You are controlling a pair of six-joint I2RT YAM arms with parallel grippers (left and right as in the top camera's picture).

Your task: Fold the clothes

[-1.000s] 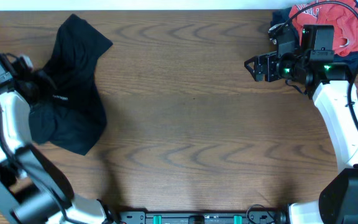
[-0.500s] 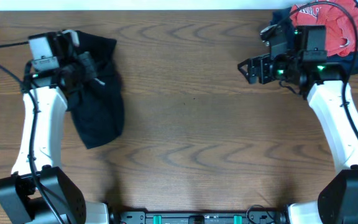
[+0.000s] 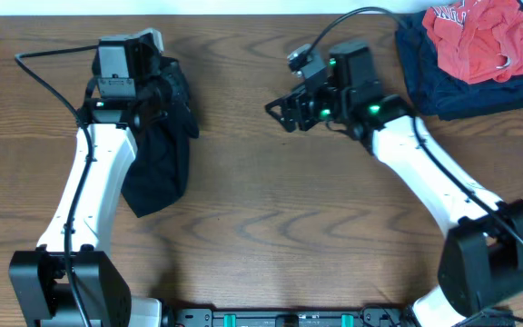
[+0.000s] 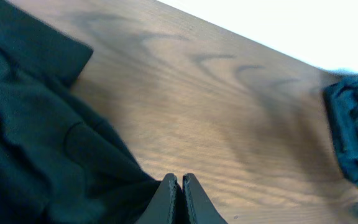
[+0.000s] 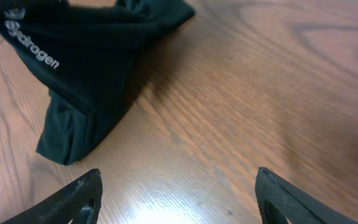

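The clothes [image 3: 157,163] are a black thin garment bunched into a long strip on the left of the table. Its top end hangs from my left gripper [image 3: 171,89]. In the left wrist view the fingertips [image 4: 169,184] press together at the edge of the black fabric [image 4: 36,143]. My right gripper [image 3: 280,111] hovers open above bare wood near the table's middle, to the right of the clothes and apart from them. In the right wrist view the gripper [image 5: 178,186] holds nothing, and the garment [image 5: 86,68] with its white logo [image 5: 33,43] lies ahead to the left.
A red garment [image 3: 475,36] with white lettering lies on a folded dark navy garment [image 3: 443,86] at the back right corner. The navy one [image 4: 353,137] also shows at the right edge of the left wrist view. The table's far edge runs well behind my right gripper.
My left gripper has swung right along the back edge, dragging the black garment with it. My right arm has moved left from the red pile toward the middle, its jaws slightly narrower.
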